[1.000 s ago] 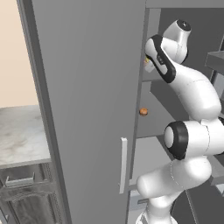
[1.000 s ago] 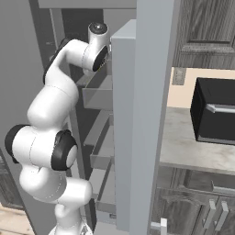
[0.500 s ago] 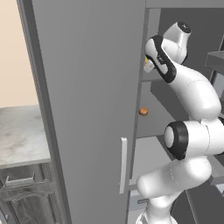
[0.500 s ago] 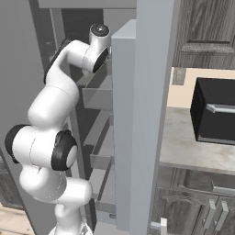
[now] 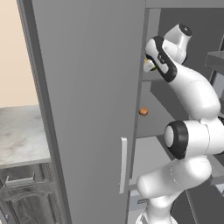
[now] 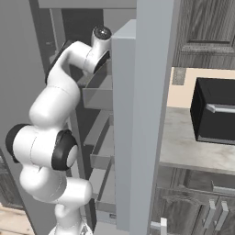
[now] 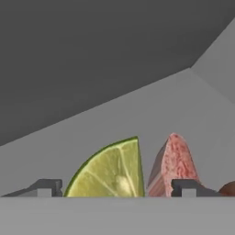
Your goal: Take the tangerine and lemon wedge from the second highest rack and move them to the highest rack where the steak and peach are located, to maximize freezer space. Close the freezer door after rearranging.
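In the hand view the lemon wedge [image 7: 110, 170] rests on the highest rack's floor, standing free between the wide-apart fingertips [image 7: 46, 187] of my open gripper [image 7: 117, 189]. The pinkish steak [image 7: 173, 165] lies just right of it, and a sliver of the peach [image 7: 228, 188] peeks in at the far right. From the left base view my hand reaches into the top rack beside the wedge [image 5: 148, 65], while the tangerine [image 5: 143, 112] sits on the rack below. The freezer door [image 6: 147, 114] stands open to the arm's right.
A plain grey door with a pale bar handle [image 5: 124, 164] stands close on the arm's left. Door bins [image 6: 98, 92] jut toward the arm from the open door. A marble counter [image 5: 22, 135] lies left, and a black box [image 6: 215, 110] sits on the right counter.
The jaws have spread open and let go of the lemon wedge on the top rack. The arm has barely shifted.
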Controlling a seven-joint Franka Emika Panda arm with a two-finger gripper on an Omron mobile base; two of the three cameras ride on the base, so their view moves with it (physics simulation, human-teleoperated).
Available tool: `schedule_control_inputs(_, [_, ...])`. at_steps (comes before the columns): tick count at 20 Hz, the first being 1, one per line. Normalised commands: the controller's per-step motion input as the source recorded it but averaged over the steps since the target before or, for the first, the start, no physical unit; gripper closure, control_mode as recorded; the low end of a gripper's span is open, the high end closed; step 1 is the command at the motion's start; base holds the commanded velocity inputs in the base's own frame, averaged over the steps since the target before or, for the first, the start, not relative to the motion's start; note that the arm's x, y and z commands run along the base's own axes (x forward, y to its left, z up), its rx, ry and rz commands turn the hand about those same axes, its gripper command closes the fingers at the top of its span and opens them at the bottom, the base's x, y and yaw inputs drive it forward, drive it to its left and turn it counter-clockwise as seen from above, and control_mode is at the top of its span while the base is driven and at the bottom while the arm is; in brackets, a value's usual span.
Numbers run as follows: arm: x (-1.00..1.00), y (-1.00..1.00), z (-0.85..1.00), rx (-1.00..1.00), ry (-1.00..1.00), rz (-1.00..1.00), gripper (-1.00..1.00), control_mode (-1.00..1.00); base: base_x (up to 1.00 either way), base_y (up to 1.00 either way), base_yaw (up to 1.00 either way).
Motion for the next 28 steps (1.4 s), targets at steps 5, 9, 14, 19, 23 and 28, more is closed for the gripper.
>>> schedule_control_inputs(5, [-0.14,-0.06,0.22,0.03,-0.04,0.02,-1.0,-1.0,0.0,0.0,0.0])
schedule_control_inputs(9, [-1.0,0.01,0.84,0.02,-0.14,0.0,-1.0,-1.0,0.0,0.0,0.0])
schedule_control_inputs(14, [-1.0,0.18,0.37,0.0,-0.05,0.0,-1.0,-1.0,0.0,0.0,0.0])
schedule_control_inputs(19, [-1.0,0.13,-0.15,0.03,0.03,-0.04,-1.0,-1.0,0.0,0.0,0.0])
schedule_control_inputs(23, [-1.0,0.05,-0.41,0.07,0.05,-0.09,-1.0,-1.0,0.0,0.0,0.0])
schedule_control_inputs(28, [-1.0,0.06,-0.58,0.04,0.12,-0.12,-1.0,-1.0,0.0,0.0,0.0])
